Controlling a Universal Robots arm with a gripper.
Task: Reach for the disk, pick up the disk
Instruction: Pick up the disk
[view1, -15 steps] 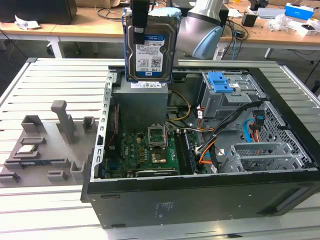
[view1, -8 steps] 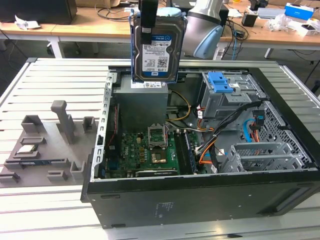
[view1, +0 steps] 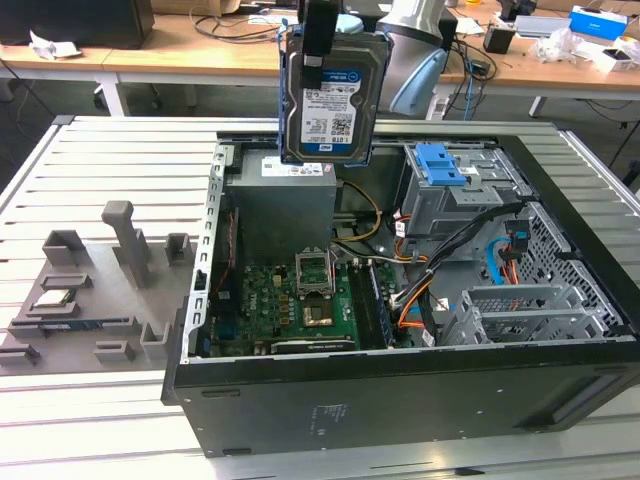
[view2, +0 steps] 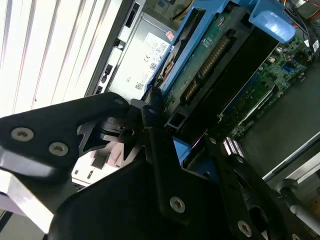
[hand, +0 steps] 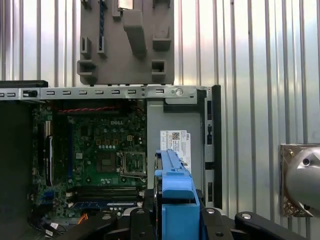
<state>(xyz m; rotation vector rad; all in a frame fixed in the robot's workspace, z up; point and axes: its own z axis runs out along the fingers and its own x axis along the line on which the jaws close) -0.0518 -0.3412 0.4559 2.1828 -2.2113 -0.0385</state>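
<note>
Disk position: the disk (view1: 340, 110) hangs upright in the air with its label (view1: 330, 115) facing the exterior view, above the power supply box (view1: 285, 200) at the far side of the open computer case (view1: 400, 400). It touches no part of the case.
Gripper state: the gripper (view1: 319, 45) is clamped on the disk from above, with one black finger running down the upper part of the labelled face.
Grip seen from the wrist: in the first wrist view the blue bracket (hand: 175, 185) sits between the two dark fingers of the gripper (hand: 176, 220). In the second wrist view the fingers (view2: 159, 150) close on the bracket's end.
Underside: the green circuit board (view2: 215, 55) is bare and faces away from the label.
Task progress: judged done as far as reach and pick-up go, since the disk is in the grip and clear of the case.
Weight: likely dense for its size, a solid metal body.
Stiffness: the body is rigid, but the plastic bracket probably gives a little under pressure.
Slip: the smooth metal and plastic could slide in a loose grip.
Fragility: the bare board and connector look vulnerable, and knocks would likely harm it.
Best hold: across the thickness near one short end or on the bracketed long edges, off the board.
Below: motherboard (view1: 300, 300), drive cage (view1: 440, 185), slatted table (view1: 100, 160).
</note>
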